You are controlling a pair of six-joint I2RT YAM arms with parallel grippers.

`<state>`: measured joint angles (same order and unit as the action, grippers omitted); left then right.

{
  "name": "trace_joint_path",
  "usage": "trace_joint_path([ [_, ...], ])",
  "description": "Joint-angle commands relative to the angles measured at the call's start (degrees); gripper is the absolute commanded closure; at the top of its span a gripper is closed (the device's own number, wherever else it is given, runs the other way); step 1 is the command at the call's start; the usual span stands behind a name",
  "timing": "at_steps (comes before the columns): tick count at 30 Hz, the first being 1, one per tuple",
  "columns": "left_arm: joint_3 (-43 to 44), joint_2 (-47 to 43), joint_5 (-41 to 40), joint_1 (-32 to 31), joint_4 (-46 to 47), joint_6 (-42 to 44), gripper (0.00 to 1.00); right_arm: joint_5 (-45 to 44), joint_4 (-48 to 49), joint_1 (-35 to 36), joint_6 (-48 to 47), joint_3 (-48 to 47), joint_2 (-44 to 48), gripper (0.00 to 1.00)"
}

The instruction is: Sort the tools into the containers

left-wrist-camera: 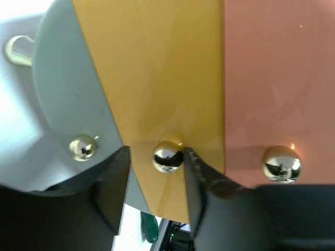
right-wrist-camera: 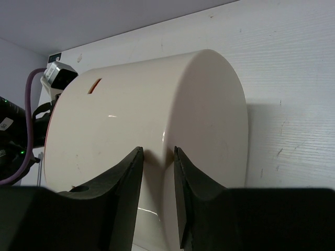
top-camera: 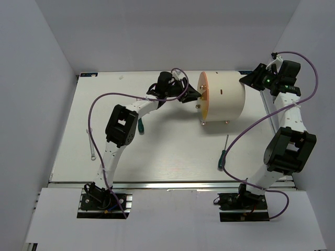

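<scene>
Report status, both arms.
Left gripper open, straddling middle brass knob. Right gripper open, tips against white drum rear. Screwdriver loose on table. No obstruction seen.

screwdriver [top-camera: 140, 126]: mostly under left arm [top-camera: 123, 128] | wrench [top-camera: 89, 142]: details too small

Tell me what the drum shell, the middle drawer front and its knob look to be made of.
Drum shell: likely plastic, cream, semi-gloss, with soft highlights and no grain. Middle drawer front: glossy amber plastic or lacquer; smooth, faint reflections. Knob: polished brass-coloured metal, or plated; mirrors its surroundings.
</scene>
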<state>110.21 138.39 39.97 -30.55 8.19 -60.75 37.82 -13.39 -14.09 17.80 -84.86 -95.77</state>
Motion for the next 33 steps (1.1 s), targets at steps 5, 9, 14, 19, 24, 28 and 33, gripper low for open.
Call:
trace_joint_path([
  [5, 2.02, -0.31, 0.81, -1.45, 2.01, -1.03, 0.61, -0.12, -3.49, 0.38, -1.02, 1.72, -1.53, 0.65],
  [9, 0.54, -1.27, 0.91, -1.36, 2.36, -1.12, 0.74, -1.0, -3.49, 0.38, -1.1, 1.89, -1.44, 0.65],
  [14, -4.91, -5.39, 0.55, 0.22, 4.11, -0.95, 0.8, -2.84, -4.01, 0.2, -1.72, 1.72, -1.53, 0.66],
  [19, -11.94, -10.59, 0.11, 4.17, 5.17, 0.1, 0.81, -3.37, -4.45, -0.5, -1.98, 1.19, -2.23, 0.66],
  [24, -17.22, -14.8, 0.9, 7.16, 4.47, 1.86, 0.81, -3.98, -4.72, -0.59, -2.51, 0.84, -2.67, 0.66],
  [28, -19.24, -16.48, 1.87, 7.87, 2.98, 3.18, 0.8, -4.6, -4.98, -0.59, -2.86, 0.75, -2.85, 0.66],
  [33, -21.62, -17.63, 1.78, 7.96, 4.2, 3.1, 0.65, -4.16, -5.07, -0.68, -3.39, 0.66, -2.93, 0.63],
])
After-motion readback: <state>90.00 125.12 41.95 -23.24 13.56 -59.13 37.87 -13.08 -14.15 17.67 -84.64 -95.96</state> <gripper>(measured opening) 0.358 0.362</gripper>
